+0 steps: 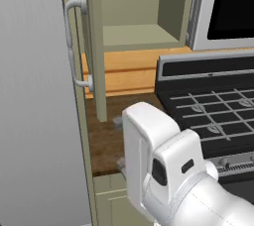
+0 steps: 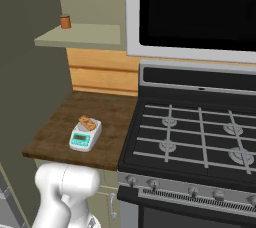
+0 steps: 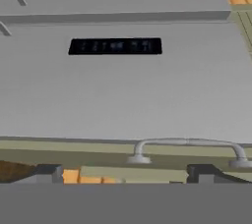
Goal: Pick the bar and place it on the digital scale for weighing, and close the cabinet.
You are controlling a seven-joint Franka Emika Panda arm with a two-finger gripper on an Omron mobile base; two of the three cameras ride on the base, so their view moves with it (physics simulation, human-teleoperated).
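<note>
Gaping gripper (image 3: pixel 123 175), empty, near cabinet (image 3: pixel 147 152) handle.

Your arm (image 1: pixel 163 170) hides most of the counter (image 1: pixel 106 136) at 6 o'clock. The cabinet (image 1: pixel 92 41) door's top is cut off at 12 o'clock.

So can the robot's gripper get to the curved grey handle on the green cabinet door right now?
Probably yes. In the hand view the open gripper faces the curved grey metal handle on the olive-green cabinet door's edge, with nothing between them. The door stands open beside the grey fridge, so it still needs a push.
</note>
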